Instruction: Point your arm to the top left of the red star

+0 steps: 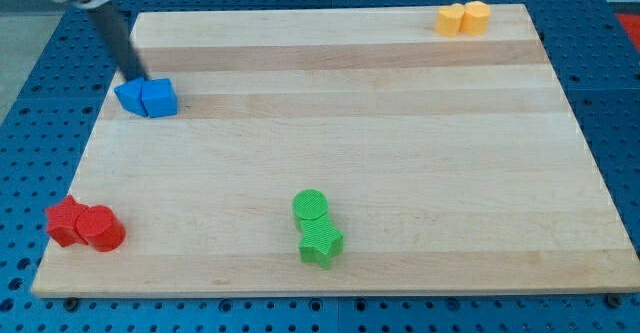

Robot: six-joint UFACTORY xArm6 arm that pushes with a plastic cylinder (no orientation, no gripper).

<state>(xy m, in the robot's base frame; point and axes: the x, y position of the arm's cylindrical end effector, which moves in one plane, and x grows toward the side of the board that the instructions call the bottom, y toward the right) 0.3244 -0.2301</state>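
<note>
Dark rod: my tip point(135, 78) touches the blue blocks point(146, 97) at the view's upper left; the end effector has no jaws. The red star point(66, 220) overhangs the wooden table's point(360, 143) lower-left edge, touching a red cylinder point(100, 228).

Robotics lab bench: wooden board point(400, 153) on blue perforated mounting table point(40, 103) w/ grid of holes, dark rod overhead, my tip point(137, 79) by small coloured test blocks.

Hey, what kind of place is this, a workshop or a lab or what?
Probably a robotics lab bench: a wooden board on a blue perforated table, small coloured blocks, and my tip touching the blue blocks.
</note>
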